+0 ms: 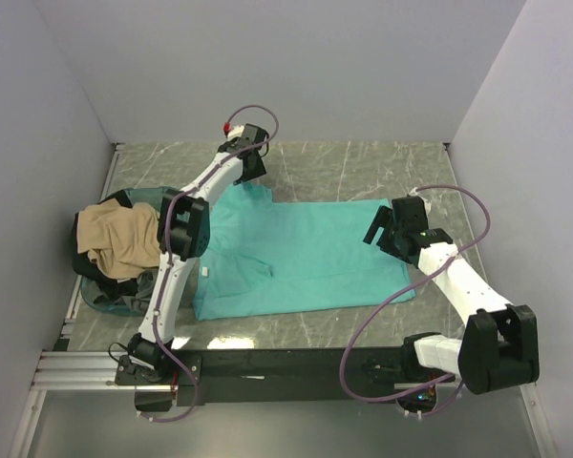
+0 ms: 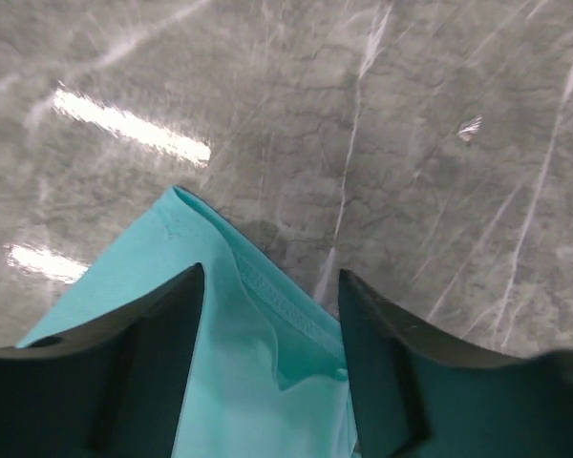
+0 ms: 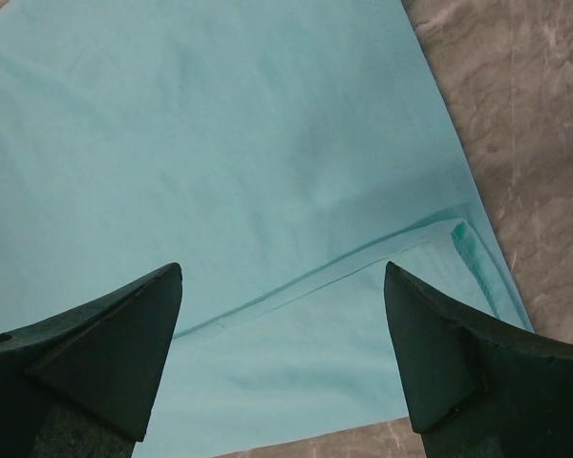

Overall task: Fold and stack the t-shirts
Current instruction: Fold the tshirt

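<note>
Black fingers [image 2: 162, 363] of the left claw [image 2: 269, 277] stand partly apart. A corner of the teal t-shirt [image 1: 306, 258] with a stitched edge lies between them. It is hard to tell if they touch the cloth. This claw is out near the far edge of the grey counter [image 1: 363, 162], at the shirt's far left corner.

The right claw [image 3: 283, 272] is wide and holds nothing. It hangs over the shirt's right end, where the hem and one corner show, toward the right edge of the counter.

The teal t-shirt lies spread out flat across the middle of the counter.

By the left edge of the counter sits a bluish tub [image 1: 110, 303]. A tan t-shirt [image 1: 119, 239] is bunched up on top of it, with dark t-shirts [image 1: 145, 284] under it.
</note>
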`<state>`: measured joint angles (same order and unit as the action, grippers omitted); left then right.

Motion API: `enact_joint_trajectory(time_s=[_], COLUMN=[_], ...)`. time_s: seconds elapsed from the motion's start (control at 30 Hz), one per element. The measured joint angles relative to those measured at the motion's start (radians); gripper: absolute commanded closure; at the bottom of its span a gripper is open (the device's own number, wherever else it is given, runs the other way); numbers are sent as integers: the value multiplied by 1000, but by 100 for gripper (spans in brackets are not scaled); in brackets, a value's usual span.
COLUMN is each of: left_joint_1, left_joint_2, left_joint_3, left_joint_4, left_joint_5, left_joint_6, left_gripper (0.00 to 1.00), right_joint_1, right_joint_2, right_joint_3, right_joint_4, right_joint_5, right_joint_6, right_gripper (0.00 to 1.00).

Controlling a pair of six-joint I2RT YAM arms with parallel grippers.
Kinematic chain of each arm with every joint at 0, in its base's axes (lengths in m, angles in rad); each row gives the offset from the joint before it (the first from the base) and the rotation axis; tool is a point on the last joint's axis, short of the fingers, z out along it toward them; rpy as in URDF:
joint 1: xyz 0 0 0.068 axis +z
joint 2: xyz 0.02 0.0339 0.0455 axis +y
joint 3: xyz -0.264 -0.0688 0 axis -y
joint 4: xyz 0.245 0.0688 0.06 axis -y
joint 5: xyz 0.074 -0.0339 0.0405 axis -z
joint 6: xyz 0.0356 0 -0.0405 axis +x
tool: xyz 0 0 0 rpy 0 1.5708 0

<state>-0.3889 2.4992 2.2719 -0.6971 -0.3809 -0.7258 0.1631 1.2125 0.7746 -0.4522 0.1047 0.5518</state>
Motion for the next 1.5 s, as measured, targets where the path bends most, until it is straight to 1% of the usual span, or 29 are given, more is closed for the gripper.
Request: enact_joint_trajectory(time_s=[0.1, 0.2, 0.27, 0.4, 0.43, 0.53, 0.63, 0.67, 0.7, 0.73, 0.77, 0.97, 1.1, 1.27, 1.47, 1.5], left_joint_1=[3, 4, 4, 7, 8, 9, 10, 11, 11, 12, 12, 13, 13, 13, 13, 13], left_joint_2=[21, 32, 32, 33, 33, 37, 38, 38, 38, 38, 38, 38, 21, -26, -76, -83], left_joint_3=[0, -2, -6, -6, -6, -6, -6, -6, -6, -6, -6, -10, -43, -125, -195, -202], left_joint_4=[-5, -6, -7, -14, -17, -22, -23, -24, -25, -26, -27, -20, 8, 37, 61, 64], left_joint_5=[11, 17, 16, 18, 19, 24, 26, 28, 29, 34, 36, 45, 43, 43, 43, 43], left_joint_6=[-3, -5, -6, -16, -16, -17, -16, -16, -17, -14, -15, 0, 1, 1, 3, 3], left_gripper=[48, 50, 52, 54, 57, 58, 67, 77, 82, 96, 100, 100, 100, 100, 100, 100], right_joint_1=[0, 0, 0, -2, -4, -4, -4, -4, -4, -4, -4, -5, -5, -14, -39, -42], right_joint_2=[0, 3, 5, 7, 7, 8, 8, 8, 8, 8, 8, 8, 40, 211, 502, 559], right_joint_3=[0, 0, 0, 0, 0, 0, 0, 0, 0, 0, 0, 11, 106, 381, 677, 726], right_joint_4=[0, 1, 2, 4, 4, 4, 5, 6, 10, 13, 18, 18, 2, -29, -97, -114], right_joint_5=[2, 4, 4, 4, 4, 6, 8, 8, 8, 8, 8, 15, 34, 117, 232, 250], right_joint_6=[0, 0, 0, 0, 0, 0, 0, 0, 0, 0, 0, 1, 5, 8, 4, 3], right_gripper=[8, 8, 8, 9, 9, 9, 9, 9, 9, 9, 9, 9, 9, 9, 11, 13])
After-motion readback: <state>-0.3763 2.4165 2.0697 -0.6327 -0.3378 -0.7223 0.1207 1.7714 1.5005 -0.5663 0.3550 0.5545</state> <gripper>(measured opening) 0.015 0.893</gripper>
